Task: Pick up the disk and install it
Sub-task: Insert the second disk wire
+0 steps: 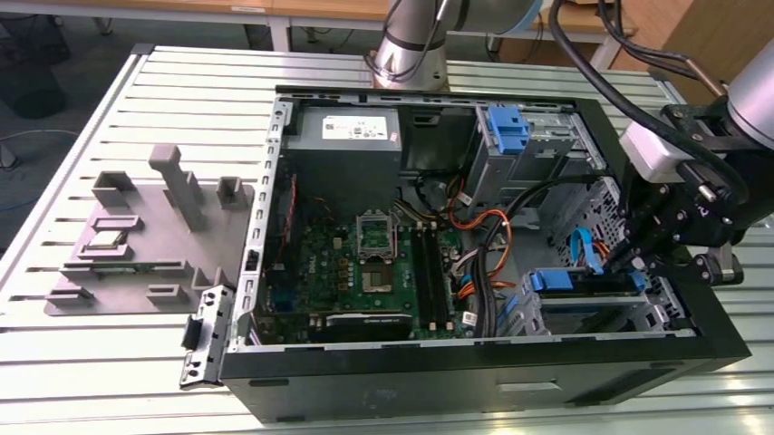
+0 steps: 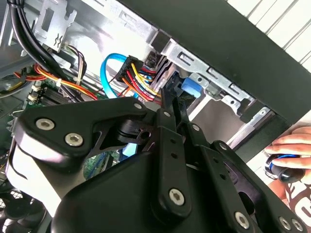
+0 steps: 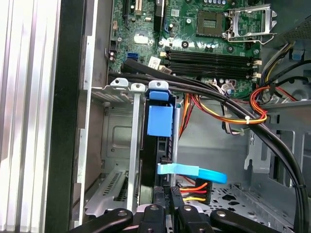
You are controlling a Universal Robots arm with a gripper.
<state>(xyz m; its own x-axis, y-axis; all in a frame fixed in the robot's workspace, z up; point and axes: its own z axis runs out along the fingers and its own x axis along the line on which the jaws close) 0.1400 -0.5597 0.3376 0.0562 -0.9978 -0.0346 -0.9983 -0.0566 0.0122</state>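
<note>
The disk (image 3: 150,160) stands on edge in the metal drive cage (image 3: 119,145) at the corner of the open computer case (image 1: 484,381). Its blue rail tab (image 3: 159,120) faces the motherboard. In the exterior view the disk's blue rail (image 1: 578,281) shows in the lower bay on the exterior view's right. My gripper (image 3: 167,191) is at the disk's cable end, beside the power connector (image 3: 194,191). Its black fingers (image 2: 167,121) run close together with no gap showing between the tips, next to a blue tab (image 2: 190,87). The gripper (image 1: 632,263) hangs over the case's side wall.
Thick black cables (image 3: 233,104) and orange wires cross above the cage. A blue data cable (image 3: 194,172) lies by my fingers. A grey power supply (image 1: 351,131) and a blue bracket (image 1: 508,127) sit at the back. A grey fixture (image 1: 133,236) lies outside. A hand (image 2: 291,145) rests nearby.
</note>
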